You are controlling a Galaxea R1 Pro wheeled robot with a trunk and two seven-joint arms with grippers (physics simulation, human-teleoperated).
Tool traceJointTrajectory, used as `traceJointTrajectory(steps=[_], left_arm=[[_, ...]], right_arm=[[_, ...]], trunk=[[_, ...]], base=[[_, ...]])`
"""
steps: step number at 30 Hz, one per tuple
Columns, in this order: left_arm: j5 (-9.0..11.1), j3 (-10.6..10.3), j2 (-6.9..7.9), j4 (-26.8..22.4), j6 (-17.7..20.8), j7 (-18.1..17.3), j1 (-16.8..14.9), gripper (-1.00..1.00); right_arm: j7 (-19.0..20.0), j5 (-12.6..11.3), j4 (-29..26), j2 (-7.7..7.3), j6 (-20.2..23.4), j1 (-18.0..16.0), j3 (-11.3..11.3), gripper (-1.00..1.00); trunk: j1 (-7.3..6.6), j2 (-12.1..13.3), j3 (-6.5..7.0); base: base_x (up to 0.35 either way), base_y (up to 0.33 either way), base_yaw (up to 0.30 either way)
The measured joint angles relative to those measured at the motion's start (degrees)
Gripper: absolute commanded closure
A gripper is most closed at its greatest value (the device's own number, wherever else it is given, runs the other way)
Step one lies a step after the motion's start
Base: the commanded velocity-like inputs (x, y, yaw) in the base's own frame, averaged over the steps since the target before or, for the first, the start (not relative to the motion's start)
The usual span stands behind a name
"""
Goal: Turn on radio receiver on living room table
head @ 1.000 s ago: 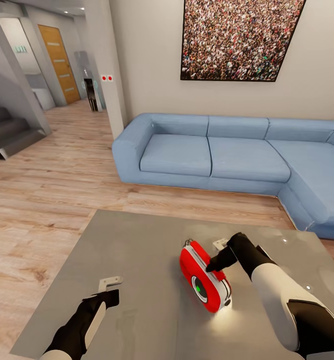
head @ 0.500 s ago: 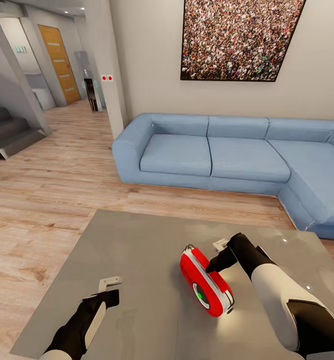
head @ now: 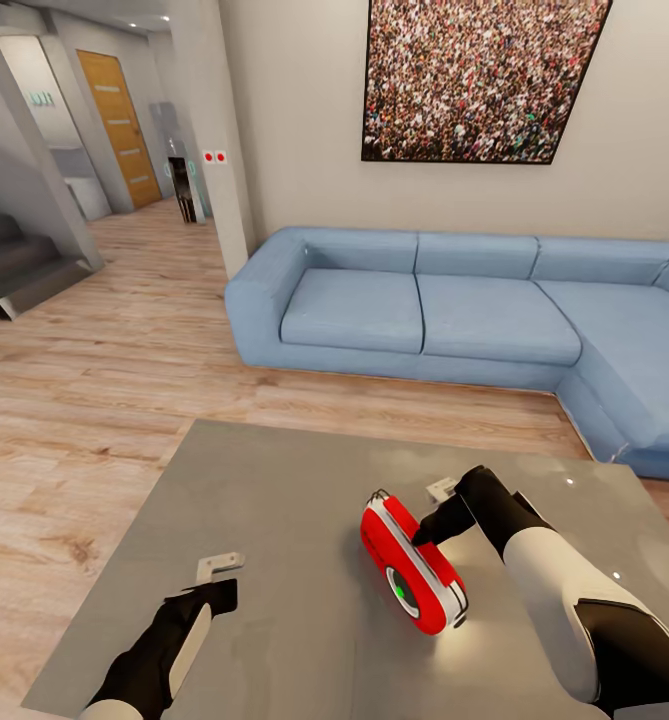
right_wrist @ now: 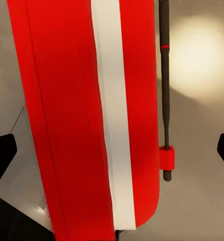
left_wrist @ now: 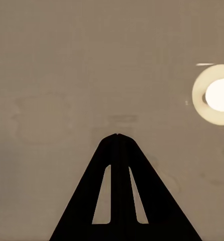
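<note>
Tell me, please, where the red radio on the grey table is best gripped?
Probably across its narrow body, one finger on each broad face, coming from above. The radio stands on edge on the table, and the right hand is open astride its white-banded rim.

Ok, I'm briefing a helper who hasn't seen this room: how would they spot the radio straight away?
In front of the light-blue corner sofa stands a low, glossy grey table. Toward its right side lies the radio receiver, with the right pincer over it. It is red with a white-silver rim and a round dial glowing green.
</note>
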Motion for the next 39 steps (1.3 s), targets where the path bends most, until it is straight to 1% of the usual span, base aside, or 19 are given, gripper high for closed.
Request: traceJointTrajectory(steps=[8,39], left_arm=[[-0.3,-0.01,0.11,0.0,0.0,0.07,0.0,1.0],[-0.31,-0.09,0.29,0.04,0.08,0.02,0.0,1.0]], right_arm=[[0.01,0.0,0.0,0.0,0.0,0.0,0.0,-1.0],[-0.09,0.32,-0.17,-0.02,0.0,0.0,-0.03,-1.0]], trunk=[[-1.76,3.21,1.44],[-8.57,15.64,7.0]], base=[[0.0,0.0,0.0],[0.0,0.0,0.0]])
